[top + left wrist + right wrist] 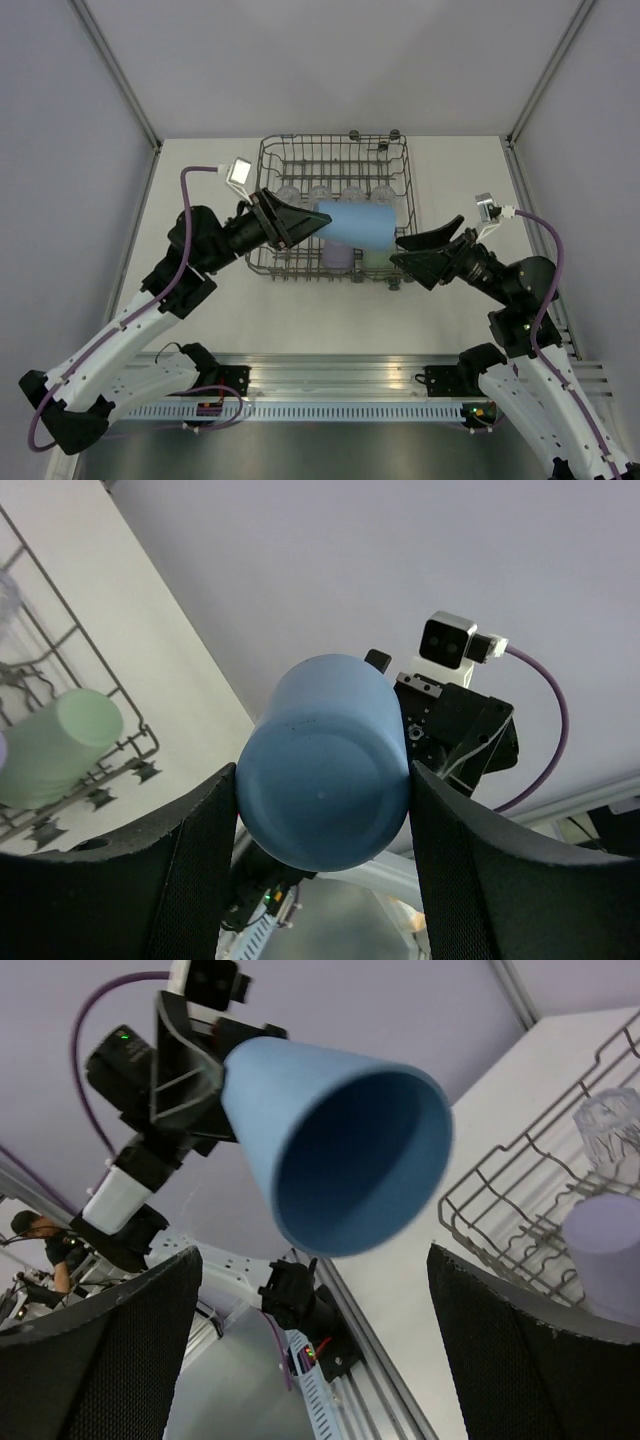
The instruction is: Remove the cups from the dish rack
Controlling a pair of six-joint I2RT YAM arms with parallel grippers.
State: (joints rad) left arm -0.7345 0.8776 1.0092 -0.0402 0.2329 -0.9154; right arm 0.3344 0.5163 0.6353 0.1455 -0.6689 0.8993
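My left gripper (318, 224) (322, 783) is shut on the base of a blue cup (360, 224) (325, 770), holding it on its side above the grey wire dish rack (330, 141). The cup's open mouth (360, 1150) faces my right gripper (397, 250) (312, 1256), which stands open just off the rim with nothing between its fingers. In the rack's front row stand a lavender cup (337, 257) (605, 1250) and a light green cup (372, 259) (55, 745). Several clear cups (320, 192) (610, 1125) stand in the row behind.
The rack sits at the middle back of the white table (200, 300), with white walls on three sides. A metal rail (330, 375) carrying both arm bases runs along the near edge.
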